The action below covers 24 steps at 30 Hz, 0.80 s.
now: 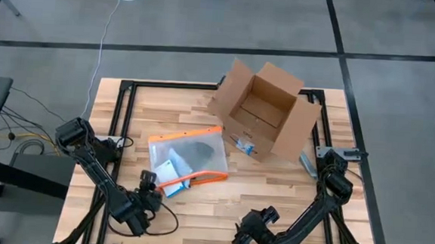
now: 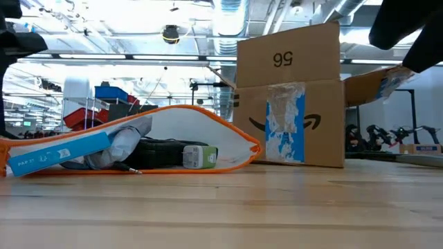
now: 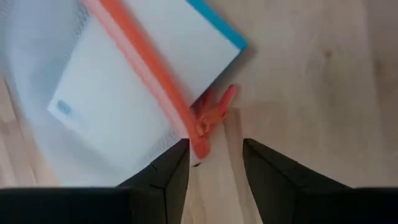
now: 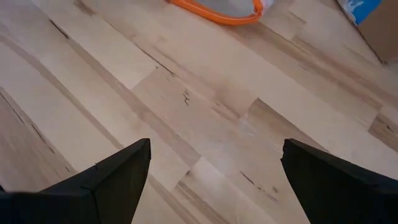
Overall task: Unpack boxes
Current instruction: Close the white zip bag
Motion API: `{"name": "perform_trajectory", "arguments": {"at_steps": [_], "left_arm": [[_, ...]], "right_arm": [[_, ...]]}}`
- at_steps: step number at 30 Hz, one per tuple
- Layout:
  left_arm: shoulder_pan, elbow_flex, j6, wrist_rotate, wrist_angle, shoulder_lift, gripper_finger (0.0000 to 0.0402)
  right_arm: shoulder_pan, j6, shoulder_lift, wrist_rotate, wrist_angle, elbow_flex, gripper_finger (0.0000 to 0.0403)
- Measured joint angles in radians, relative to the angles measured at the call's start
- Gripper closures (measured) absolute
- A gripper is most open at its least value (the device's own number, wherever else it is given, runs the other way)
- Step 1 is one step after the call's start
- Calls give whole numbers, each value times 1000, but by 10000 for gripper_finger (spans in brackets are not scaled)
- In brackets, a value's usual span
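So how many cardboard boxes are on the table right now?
1. The cardboard box stands open at the table's far right side, beside the orange-edged pouch. None seems hidden.

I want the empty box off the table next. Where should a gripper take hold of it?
Grip the box by an upright flap, coming from above: it sits open-topped with flaps splayed, their thin edges fitting between open jaws. The right gripper is nearer the flap toward the pouch.

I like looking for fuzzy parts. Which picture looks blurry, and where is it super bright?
Left wrist view: the orange-edged pouch looks soft, out of focus. Low view: ceiling lights behind the cardboard box glare white. High view: even light, faint shadows on the table.
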Motion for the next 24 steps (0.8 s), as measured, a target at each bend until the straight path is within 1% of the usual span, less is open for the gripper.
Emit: {"name": "perform_trajectory", "arguments": {"at_steps": [3, 7, 10, 16, 19, 23, 24], "left_arm": [[4, -39, -5, -12, 11, 0, 265], [23, -50, -26, -77, 19, 0, 265], [41, -51, -14, -80, 34, 0, 265], [53, -57, 29, -86, 125, 0, 269], [53, -68, 18, -82, 139, 0, 294], [53, -88, -9, -44, 136, 0, 368], [53, -90, -14, -35, 135, 0, 381]], "right_arm": [[-4, -2, 0, -1, 15, 0, 62], [-11, -6, 0, -1, 23, 0, 62], [-13, -7, 0, -1, 32, 0, 62], [-13, -7, 0, -1, 33, 0, 62], [-13, -7, 0, -1, 33, 0, 62], [-13, -7, 0, -2, 32, 0, 62], [-13, -7, 0, -2, 32, 0, 62]]}}
